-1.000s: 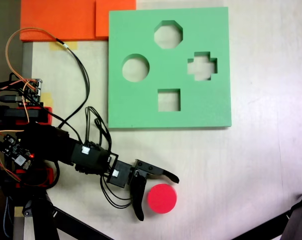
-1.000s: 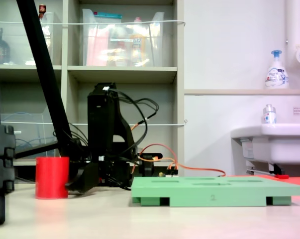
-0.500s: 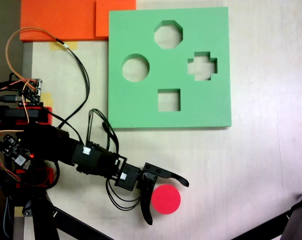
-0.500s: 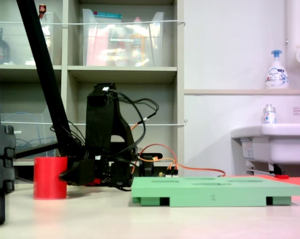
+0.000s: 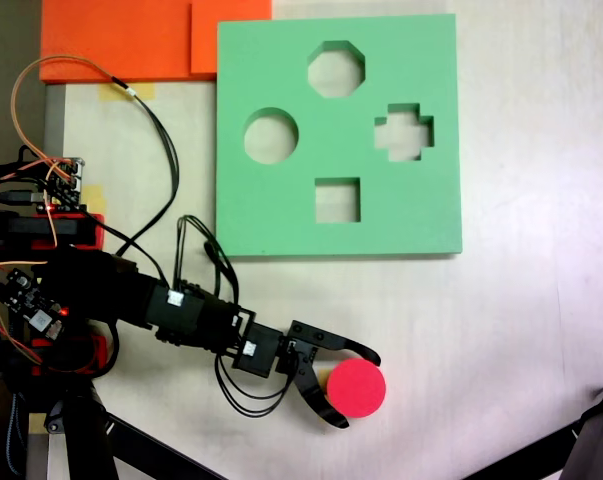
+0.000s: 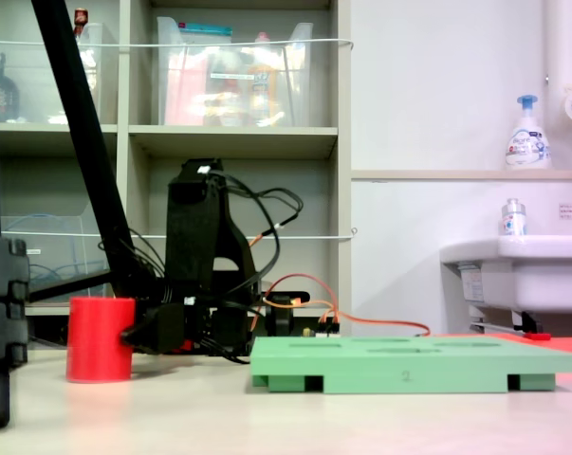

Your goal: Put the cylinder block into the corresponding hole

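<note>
I have the end effector (image 5: 358, 384) down at the red cylinder block (image 5: 357, 388) on the pale table (image 5: 501, 330), well short of the green foam board (image 5: 281, 210).

From above, I see the table carrying the green board at the top, with two orange foam sheets (image 5: 121, 38) lying behind its left corner; the arm (image 5: 131, 300) reaches in from the left edge. The board's circular hole (image 5: 271, 135) sits on its left side, near the octagonal, cross-shaped and square cut-outs. The block stands upright on the table below the board, and in the low side view (image 6: 100, 338) it is left of the board (image 6: 409, 362). My end effector is partly open, its two black fingers curving around the block's left side; I cannot tell whether they grip it.
</note>
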Robot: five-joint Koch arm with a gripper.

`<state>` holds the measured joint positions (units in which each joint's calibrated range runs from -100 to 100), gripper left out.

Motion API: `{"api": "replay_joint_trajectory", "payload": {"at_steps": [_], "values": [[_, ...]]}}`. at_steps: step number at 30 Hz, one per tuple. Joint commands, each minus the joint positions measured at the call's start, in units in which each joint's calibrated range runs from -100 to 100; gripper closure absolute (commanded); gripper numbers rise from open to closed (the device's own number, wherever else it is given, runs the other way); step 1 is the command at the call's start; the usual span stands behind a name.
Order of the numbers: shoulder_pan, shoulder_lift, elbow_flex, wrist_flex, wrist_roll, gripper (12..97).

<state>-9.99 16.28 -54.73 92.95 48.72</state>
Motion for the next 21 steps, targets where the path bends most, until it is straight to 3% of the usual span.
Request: {"api": "replay_joint_trajectory", "payload": {"at_steps": [1, 13, 21], "values": [[0.3, -2.6, 0.6, 4.0, 0.2, 65.4], [0.6, -11.3, -3.0, 3.8, 0.2, 70.3], [1.7, -49.0, -5.3, -17.5, 0.2, 70.5]]}}
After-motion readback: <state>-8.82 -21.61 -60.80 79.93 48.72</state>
